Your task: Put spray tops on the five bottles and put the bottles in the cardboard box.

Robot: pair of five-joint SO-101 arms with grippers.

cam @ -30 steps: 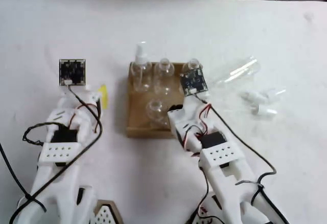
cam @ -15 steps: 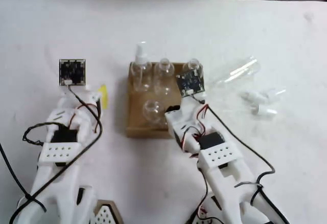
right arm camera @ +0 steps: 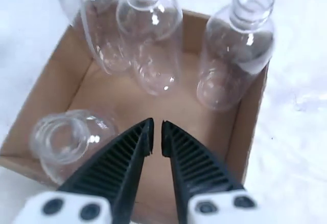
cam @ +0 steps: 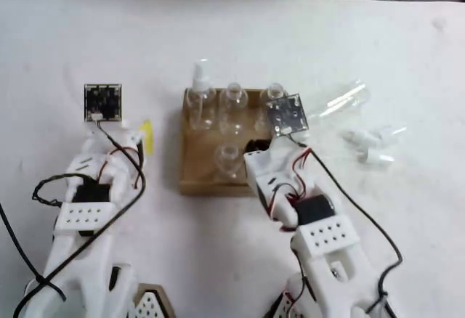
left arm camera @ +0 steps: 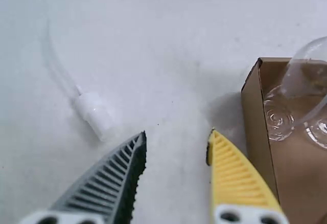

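The cardboard box (cam: 190,165) holds several clear bottles. One at the back left (cam: 200,99) wears a white spray top. Two more (cam: 233,104) (cam: 272,94) stand open-necked beside it, and a fourth (cam: 227,158) stands alone in the front row. Another bottle (cam: 338,102) lies on the table right of the box, with two spray tops (cam: 374,138) (cam: 379,158) near it. My right gripper (right arm camera: 155,139) hangs shut and empty over the box (right arm camera: 51,88), beside the front bottle (right arm camera: 66,137). My left gripper (left arm camera: 176,134) is open above the table, left of the box (left arm camera: 254,106), with a spray top (left arm camera: 94,114) just ahead.
White cloth covers the table (cam: 305,35). Free room lies left of the box and along the far side. The left arm (cam: 91,187) rests at the near left, and the right arm (cam: 312,216) reaches in from the near right.
The right arm's wrist has swung a little to the right over the box. The front bottle has shifted slightly right and now stands alone. The left arm has not moved.
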